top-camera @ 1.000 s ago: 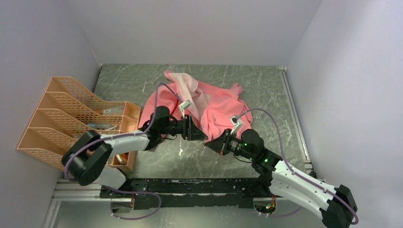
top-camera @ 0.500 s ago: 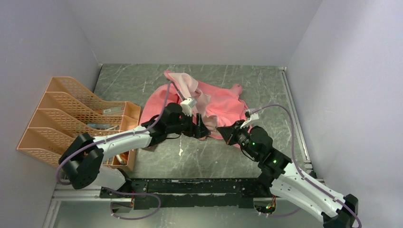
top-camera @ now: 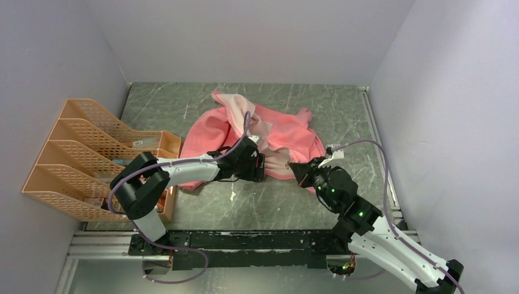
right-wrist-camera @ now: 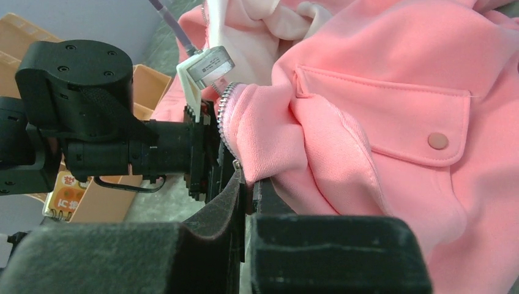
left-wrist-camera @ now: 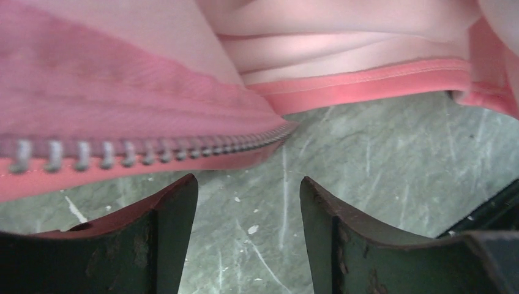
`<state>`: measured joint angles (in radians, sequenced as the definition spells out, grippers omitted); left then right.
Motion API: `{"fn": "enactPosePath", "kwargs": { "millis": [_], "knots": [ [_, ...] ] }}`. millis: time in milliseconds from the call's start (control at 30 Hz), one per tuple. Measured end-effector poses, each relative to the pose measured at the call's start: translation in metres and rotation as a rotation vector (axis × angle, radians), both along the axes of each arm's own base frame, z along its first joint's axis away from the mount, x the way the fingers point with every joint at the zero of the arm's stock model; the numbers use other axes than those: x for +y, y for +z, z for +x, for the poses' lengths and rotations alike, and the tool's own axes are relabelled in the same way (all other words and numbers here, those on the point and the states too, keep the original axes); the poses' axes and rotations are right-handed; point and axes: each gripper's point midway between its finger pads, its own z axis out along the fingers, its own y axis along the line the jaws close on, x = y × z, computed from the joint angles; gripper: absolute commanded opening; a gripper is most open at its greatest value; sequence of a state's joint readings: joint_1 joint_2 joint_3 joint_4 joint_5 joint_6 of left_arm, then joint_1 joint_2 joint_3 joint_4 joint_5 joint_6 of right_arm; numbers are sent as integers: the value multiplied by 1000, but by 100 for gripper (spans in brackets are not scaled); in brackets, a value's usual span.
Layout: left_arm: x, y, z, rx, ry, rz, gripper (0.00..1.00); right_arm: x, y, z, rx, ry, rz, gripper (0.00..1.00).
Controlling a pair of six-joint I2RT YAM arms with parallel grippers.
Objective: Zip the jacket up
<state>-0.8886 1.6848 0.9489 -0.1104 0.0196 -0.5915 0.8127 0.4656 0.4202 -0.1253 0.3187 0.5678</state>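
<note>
The left arm has come down to the jacket's near hem over the last 1 s. Zipping has not begun.

Top view: the jacket lies crumpled mid-table with its front open. The left gripper has lowered to the hem; the right gripper, held high, has moved away from the left one. Left wrist view: the left gripper is spread and empty, with the zipper teeth just beyond its fingertips, not between them. Right wrist view: the right gripper appears clamped on a toothed fold of the jacket. Judged stage — bringing the 2 zipper halves together.
</note>
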Motion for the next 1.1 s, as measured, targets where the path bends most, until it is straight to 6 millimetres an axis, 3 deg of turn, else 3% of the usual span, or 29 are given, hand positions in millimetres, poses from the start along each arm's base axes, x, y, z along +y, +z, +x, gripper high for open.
{"fn": "enactPosePath", "kwargs": {
  "millis": [467,1100],
  "knots": [
    [11,-21,15,-27,69,99,62,-4,-11,-2,24,-9,-7,0],
    [5,-21,26,-75,63,160,68,-3,-18,-3,38,-6,-16,0]
  ]
}}
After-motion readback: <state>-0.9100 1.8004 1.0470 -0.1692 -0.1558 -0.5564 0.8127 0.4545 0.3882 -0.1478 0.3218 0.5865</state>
